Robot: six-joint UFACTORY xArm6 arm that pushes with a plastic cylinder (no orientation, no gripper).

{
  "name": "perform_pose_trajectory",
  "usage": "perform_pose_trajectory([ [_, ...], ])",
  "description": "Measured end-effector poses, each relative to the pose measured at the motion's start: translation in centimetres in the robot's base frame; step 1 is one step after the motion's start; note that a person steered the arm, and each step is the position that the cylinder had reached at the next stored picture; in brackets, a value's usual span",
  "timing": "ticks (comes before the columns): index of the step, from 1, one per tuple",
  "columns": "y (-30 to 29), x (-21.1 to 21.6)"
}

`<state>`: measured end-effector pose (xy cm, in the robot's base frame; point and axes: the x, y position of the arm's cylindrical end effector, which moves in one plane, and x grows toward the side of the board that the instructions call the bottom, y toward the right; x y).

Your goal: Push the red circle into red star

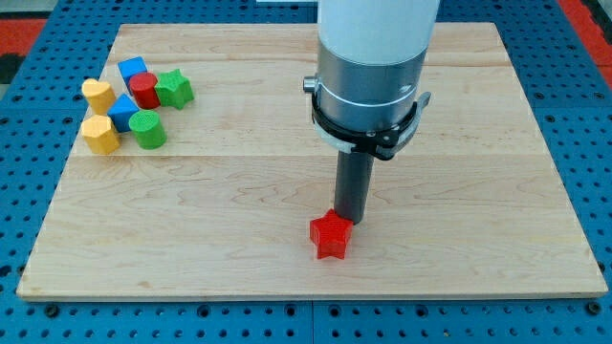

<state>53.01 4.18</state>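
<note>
The red star (330, 236) lies on the wooden board below the middle. My tip (350, 220) stands right at the star's upper right edge, touching or nearly touching it. The red circle (144, 91) sits far off at the view's upper left, inside a cluster of other blocks. It stands between a blue block and a green star.
The upper-left cluster holds a blue cube (134, 70), a green star (175, 88), a yellow heart (97, 95), another blue block (122, 112), a green cylinder (147, 129) and a yellow block (100, 135). The arm's wide white and grey body (371, 67) hangs over the board's upper middle.
</note>
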Motion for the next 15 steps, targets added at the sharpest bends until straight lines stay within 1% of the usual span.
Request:
perform_pose_trajectory([
  [1, 3.6, -0.6],
  [2, 4.6, 0.8],
  [3, 3.7, 3.7],
  [7, 3.2, 4.9],
  [8, 0.5, 7.4],
  [9, -2.7, 6.0],
  [10, -2.6, 0.1],
  [11, -1.9, -4.1],
  [12, 0.6, -7.2],
  [13, 3.0, -9.3],
  [14, -1.5, -8.8],
  [15, -1.5, -11.6],
])
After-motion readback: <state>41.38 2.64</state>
